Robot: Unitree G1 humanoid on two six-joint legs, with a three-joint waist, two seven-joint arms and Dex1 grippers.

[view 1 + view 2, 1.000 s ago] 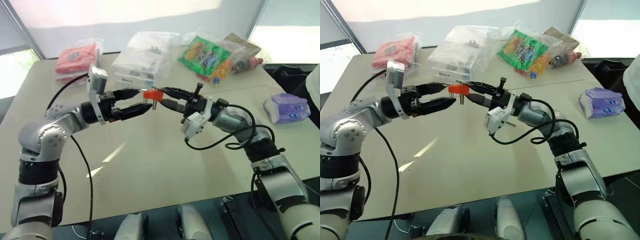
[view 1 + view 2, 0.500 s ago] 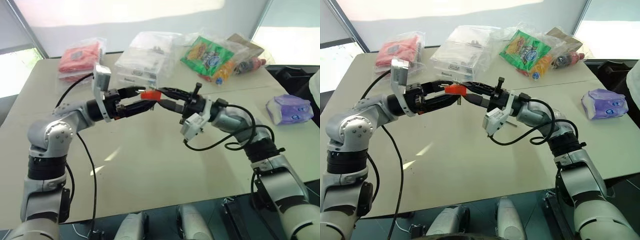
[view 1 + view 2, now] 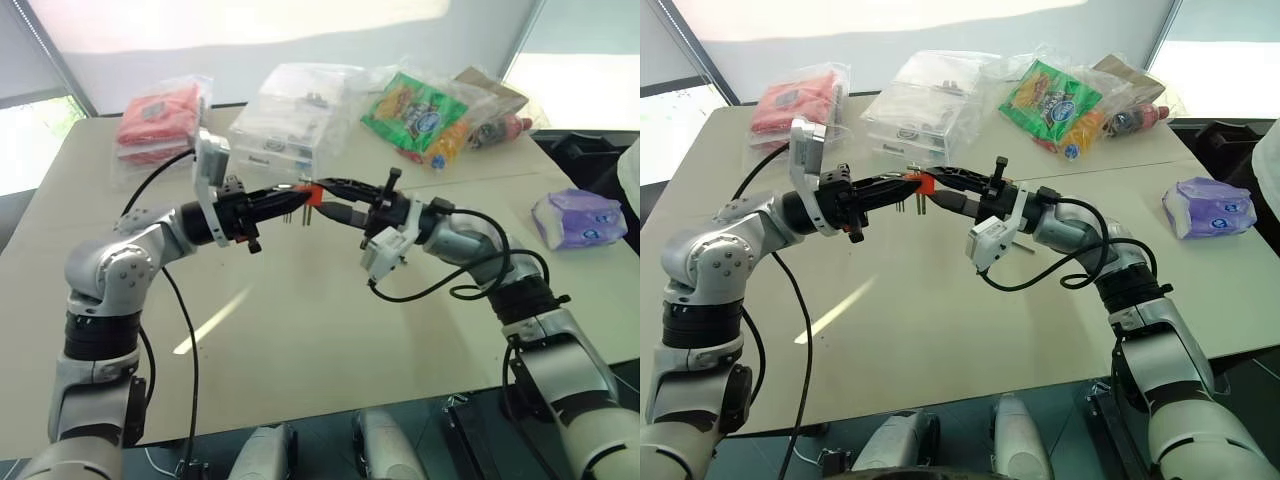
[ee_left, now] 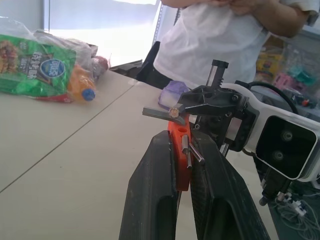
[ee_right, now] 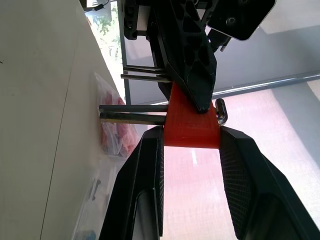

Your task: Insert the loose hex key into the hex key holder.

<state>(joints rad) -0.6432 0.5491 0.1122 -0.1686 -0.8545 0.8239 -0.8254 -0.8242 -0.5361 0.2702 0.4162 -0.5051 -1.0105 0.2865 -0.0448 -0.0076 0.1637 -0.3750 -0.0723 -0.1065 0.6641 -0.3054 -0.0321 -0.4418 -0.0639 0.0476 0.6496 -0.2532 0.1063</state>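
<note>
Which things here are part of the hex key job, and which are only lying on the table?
Part of the job:
- hex key holder, clamped by both grippers
- left gripper
- right gripper
I cannot tell the loose key from the holder's own keys.

Lying about:
- red packet
- clear packets
- green snack bag
- purple pack

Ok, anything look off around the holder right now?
Both pincers grip the holder at once: left pincer is shut on it, right pincer clamps it from the other side. Odd for an insertion: no loose key is clearly in either pincer. Nothing looks spilled or damaged.
</note>
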